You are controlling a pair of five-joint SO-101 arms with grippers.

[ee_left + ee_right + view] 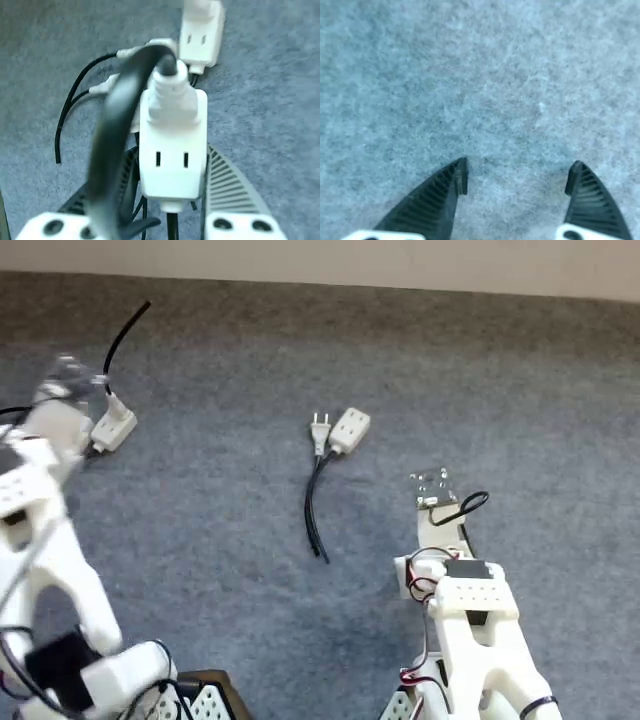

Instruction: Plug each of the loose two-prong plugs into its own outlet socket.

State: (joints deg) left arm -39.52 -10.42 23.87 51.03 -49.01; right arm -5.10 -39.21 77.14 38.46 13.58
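Note:
My left gripper is shut on a white outlet socket, held above the carpet at the far left. Its two slots face the wrist camera. A white neck with a black cord rises from its top, the cord curling upward; whether that is a plug I cannot tell. A second white socket lies mid-table with a loose two-prong plug right beside it, and another socket is seen past the held socket. My right gripper hangs open over bare carpet, right of the plug.
Grey carpet covers the table. Two short black cords trail from the middle socket and plug toward the front. The arm bases stand at the front edge, left and right.

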